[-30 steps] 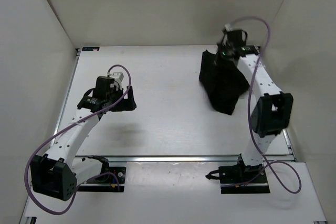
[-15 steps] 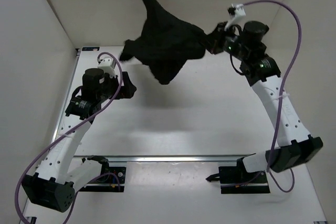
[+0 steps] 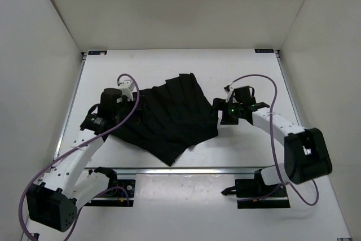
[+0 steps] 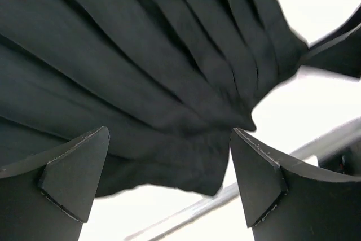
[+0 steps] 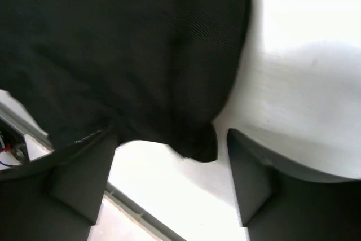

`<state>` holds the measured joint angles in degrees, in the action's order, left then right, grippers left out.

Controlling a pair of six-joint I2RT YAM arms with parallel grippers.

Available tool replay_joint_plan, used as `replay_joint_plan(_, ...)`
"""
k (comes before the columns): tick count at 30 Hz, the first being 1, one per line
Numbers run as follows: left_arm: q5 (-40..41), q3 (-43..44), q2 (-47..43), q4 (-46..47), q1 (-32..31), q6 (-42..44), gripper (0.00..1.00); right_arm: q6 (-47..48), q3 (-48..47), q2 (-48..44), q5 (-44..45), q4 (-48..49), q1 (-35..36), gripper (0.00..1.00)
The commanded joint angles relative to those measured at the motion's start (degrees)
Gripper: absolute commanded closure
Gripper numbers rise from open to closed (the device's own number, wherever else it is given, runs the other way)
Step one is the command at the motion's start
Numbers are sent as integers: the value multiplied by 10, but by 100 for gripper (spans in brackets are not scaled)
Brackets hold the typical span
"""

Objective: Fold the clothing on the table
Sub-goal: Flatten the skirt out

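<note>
Over on the left, the left gripper (image 3: 134, 109) hangs right at the left edge of the clothing (image 3: 169, 119), jaws spread wide with nothing clamped between them. From its own wrist camera, both fingers (image 4: 70, 170) frame the dark pleats, which run off in ridges toward a bunched, narrow end. Now the middle of the table (image 3: 254, 74): the black garment lies spread out flat like an open fan, pleat lines radiating across it, its nearest tip close to the front rail (image 3: 225, 169) and its far corner pointing toward the back wall. Moving right, the right gripper (image 3: 219, 118) sits low at the fabric's right edge, just beside it, jaws parted and white tabletop showing in the gap. In that wrist view a rounded lobe of black cloth dips in between the fingers (image 5: 254, 187), yet neither one pinches it, so the clothing rests loose on the table, held by no one.
</note>
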<state>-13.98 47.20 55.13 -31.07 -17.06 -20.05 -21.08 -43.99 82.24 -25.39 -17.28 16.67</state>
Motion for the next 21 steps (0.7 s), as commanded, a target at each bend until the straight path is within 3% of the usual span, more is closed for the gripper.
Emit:
replay_joint_plan(1, -36, -34, -13, 9, -37, -38, 2, 15, -37, -84, 7, 37, -23, 13)
replay_joint_plan(5, -15, -114, -28, 31, -76, -115, 1, 39, -25, -114, 31, 10, -45, 3)
replay_joint_plan(10, -4, -178, -95, 21, -80, -183, 5, 61, 24, -98, 12, 9, -64, 4)
replay_joint_plan(14, -21, -241, -124, 29, -75, -234, 9, 78, 19, -42, -4, 29, -39, 6)
replay_joint_plan(18, -25, -291, -138, 80, -71, -263, 12, 87, 0, -1, 4, 47, -9, 14)
replay_joint_plan(21, -30, -315, -142, 108, -59, -271, 19, 88, -19, 39, -5, 54, -5, 33)
